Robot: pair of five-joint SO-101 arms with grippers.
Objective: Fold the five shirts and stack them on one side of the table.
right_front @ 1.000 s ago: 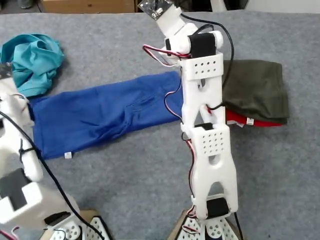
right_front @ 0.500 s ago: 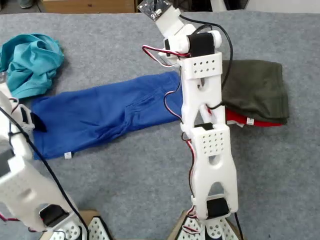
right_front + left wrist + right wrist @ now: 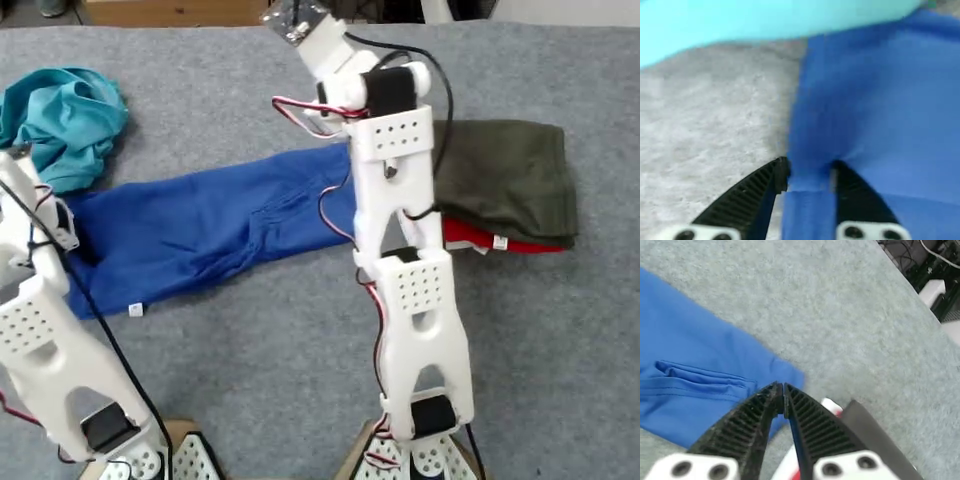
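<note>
High view gives us the whole layout. The blue shirt (image 3: pixel 200 235) lies flat in a long band across the grey tabletop (image 3: pixel 250 370). It has creases near its middle and a small white tag (image 3: pixel 135 311) at one near corner. The teal shirt (image 3: pixel 65 120) is a crumpled heap just beside the tag end of the blue shirt, on its far side. At the blue shirt's other end sits the folded green shirt (image 3: pixel 510 180). It lies on top of the red shirt (image 3: pixel 475 237), of which we see a thin strip along the near edge. The right arm (image 3: pixel 400 200) stretches over that end of the blue shirt, so from above we cannot tell whether the blue cloth touches the stack. The left arm (image 3: pixel 40 330) reaches the blue shirt's tag end, but its grip is hard to read from here.

Left wrist view supplies that detail. The left tool (image 3: pixel 808 175) is closing on the blue shirt's edge, with a ridge of cloth between its two black fingers. Bare tabletop lies to one side of the ridge and smooth blue cloth to the other. The teal shirt is a bright band beyond the blue shirt's edge.

Right wrist view shows the right tool (image 3: pixel 783 390) with its fingers pressed together and nothing between them, above the blue shirt's corner. We also see a stitched fold running across the blue cloth there. Slivers of the red and green shirts lie just beside that corner.
</note>
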